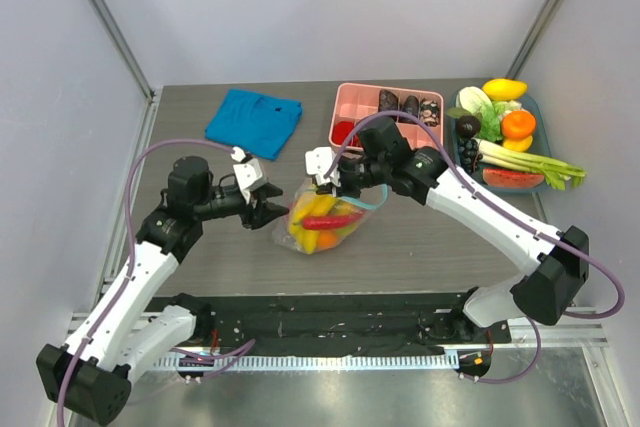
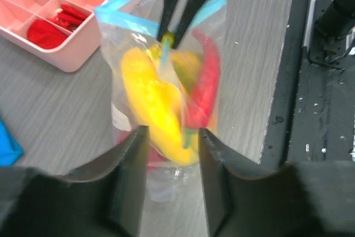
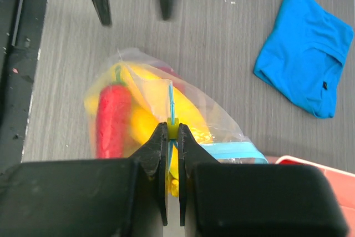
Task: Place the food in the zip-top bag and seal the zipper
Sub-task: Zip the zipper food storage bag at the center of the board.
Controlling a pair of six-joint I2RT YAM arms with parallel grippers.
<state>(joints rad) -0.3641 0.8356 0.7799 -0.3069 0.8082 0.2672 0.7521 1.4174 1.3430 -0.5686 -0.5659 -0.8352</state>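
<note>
While right fingers pinch zipper, bag holds food.

blue cloth: lying folded on the table, far-left side
pink tray: sitting just right of that cloth, divided into compartments
teal tray: hanging out in the far-right corner

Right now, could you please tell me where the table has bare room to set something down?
Bare table runs between the zip-top bag and the black mat at the near edge, and a smaller patch lies left of the blue cloth. Crowded at the far right, where the pink tray and vegetable plate sit close together.
</note>
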